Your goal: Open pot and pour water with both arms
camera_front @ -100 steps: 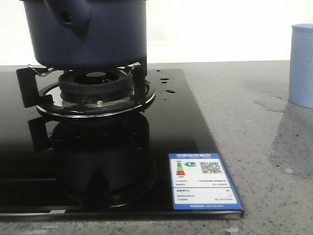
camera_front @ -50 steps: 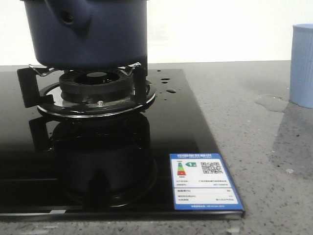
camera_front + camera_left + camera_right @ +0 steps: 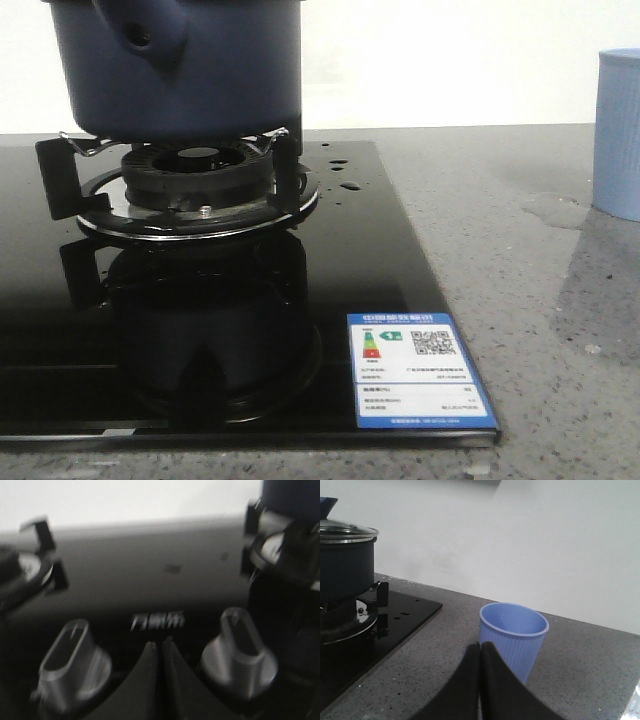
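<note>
The pot sits on my landmark, the burner of the black glass stove, resting on the burner's wire supports with its stubby side tube facing the front camera. In my right wrist view the pot has a glass lid with a metal rim on top of it.

Water shows as shiny droplets on the glass just right of the burner, and a thin wet patch lies on the grey speckled desk farther right of the burner, close beside the light-blue ribbed cup. The cup stands upright on the desk, well apart from the burner. A blue-bordered label is stuck on the stove's front right corner, nearer the camera than the burner.

My left tool has its tips pressed together with nothing between them; it hangs between two silver knobs, the other knob on the pot's side. That view is blurred.

My right tool also has its tips together, empty, just in front of the cup and well away from the burner.
</note>
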Controlling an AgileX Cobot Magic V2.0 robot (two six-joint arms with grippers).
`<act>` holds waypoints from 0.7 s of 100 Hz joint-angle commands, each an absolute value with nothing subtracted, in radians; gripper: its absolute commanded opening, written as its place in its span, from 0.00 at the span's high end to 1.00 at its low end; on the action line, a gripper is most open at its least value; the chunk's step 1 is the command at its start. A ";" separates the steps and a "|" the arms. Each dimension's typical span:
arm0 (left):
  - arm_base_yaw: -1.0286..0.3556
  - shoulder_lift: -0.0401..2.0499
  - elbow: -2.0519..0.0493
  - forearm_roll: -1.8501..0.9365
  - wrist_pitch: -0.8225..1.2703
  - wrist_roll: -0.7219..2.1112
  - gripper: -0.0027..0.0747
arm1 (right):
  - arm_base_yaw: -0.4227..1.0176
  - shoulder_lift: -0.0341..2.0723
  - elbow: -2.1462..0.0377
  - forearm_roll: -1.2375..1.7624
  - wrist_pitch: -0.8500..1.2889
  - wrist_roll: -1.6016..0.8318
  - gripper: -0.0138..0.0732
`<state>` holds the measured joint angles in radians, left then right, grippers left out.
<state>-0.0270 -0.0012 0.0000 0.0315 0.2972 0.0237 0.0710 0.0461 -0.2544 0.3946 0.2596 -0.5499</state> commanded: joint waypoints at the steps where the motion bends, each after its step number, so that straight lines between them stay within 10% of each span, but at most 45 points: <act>1: 0.001 -0.029 0.040 0.033 0.276 0.009 0.99 | 0.068 0.052 -0.282 0.406 0.180 -0.557 0.92; 70: 0.005 -0.029 0.040 0.018 0.287 0.009 0.99 | 0.068 0.052 -0.282 0.406 0.180 -0.557 0.92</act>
<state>0.0032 -0.0012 0.0000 0.0282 0.3328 0.0197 0.0710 0.0461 -0.2544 0.3946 0.2596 -0.5499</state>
